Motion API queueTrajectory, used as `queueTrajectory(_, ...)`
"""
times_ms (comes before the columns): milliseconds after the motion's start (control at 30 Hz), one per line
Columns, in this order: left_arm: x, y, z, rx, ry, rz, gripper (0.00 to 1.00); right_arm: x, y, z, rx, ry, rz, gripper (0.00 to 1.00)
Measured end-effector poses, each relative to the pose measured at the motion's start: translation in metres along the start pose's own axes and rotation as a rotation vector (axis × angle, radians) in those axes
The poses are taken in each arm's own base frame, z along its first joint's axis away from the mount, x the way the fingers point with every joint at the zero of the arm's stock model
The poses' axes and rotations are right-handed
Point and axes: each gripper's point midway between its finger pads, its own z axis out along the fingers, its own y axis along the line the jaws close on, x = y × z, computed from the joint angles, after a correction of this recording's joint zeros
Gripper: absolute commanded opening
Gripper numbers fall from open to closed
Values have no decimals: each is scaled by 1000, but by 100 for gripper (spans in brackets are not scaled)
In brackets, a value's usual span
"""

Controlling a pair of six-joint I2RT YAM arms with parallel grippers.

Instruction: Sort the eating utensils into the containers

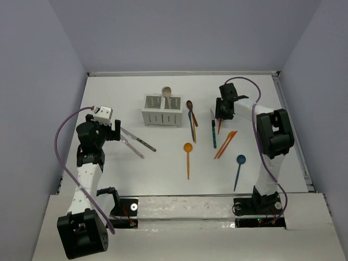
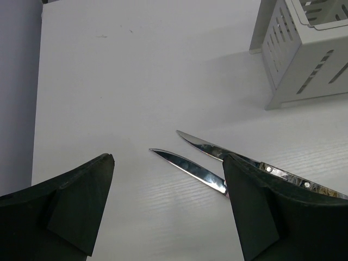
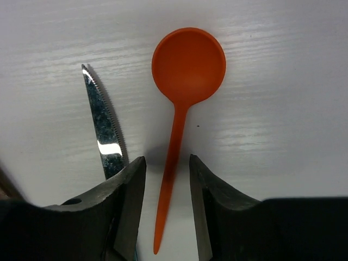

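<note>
The white two-compartment caddy (image 1: 162,111) stands at the table's middle back with a pale spoon (image 1: 166,92) upright in it. It also shows in the left wrist view (image 2: 304,60). My left gripper (image 1: 115,131) is open and low over the table, beside the tips of two steel knives (image 1: 137,142). Their blades (image 2: 190,167) lie just ahead of my right finger (image 2: 255,206). My right gripper (image 1: 222,115) is open, its jaws on either side of an orange spoon's handle (image 3: 173,157) without touching it. A serrated knife (image 3: 103,125) lies just left of the spoon.
A brown spoon (image 1: 190,107) and a dark blue utensil (image 1: 192,129) lie right of the caddy. An orange spoon (image 1: 188,157) lies mid-table. Orange forks (image 1: 225,144) and a blue spoon (image 1: 239,167) lie front right. Walls close in the table's sides and back.
</note>
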Motion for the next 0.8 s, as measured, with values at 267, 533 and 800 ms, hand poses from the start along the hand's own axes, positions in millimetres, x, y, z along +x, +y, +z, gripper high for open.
queueTrajectory(267, 0, 0, 0, 0, -1, 0, 94, 2, -7, 6, 40, 1, -3, 7)
queueTrajectory(533, 0, 0, 0, -1, -2, 1, 94, 0, -13, 4, 86, -12, -17, 0)
queueTrajectory(800, -1, 0, -2, -4, -8, 3, 94, -43, -18, -69, 82, -184, -40, 0)
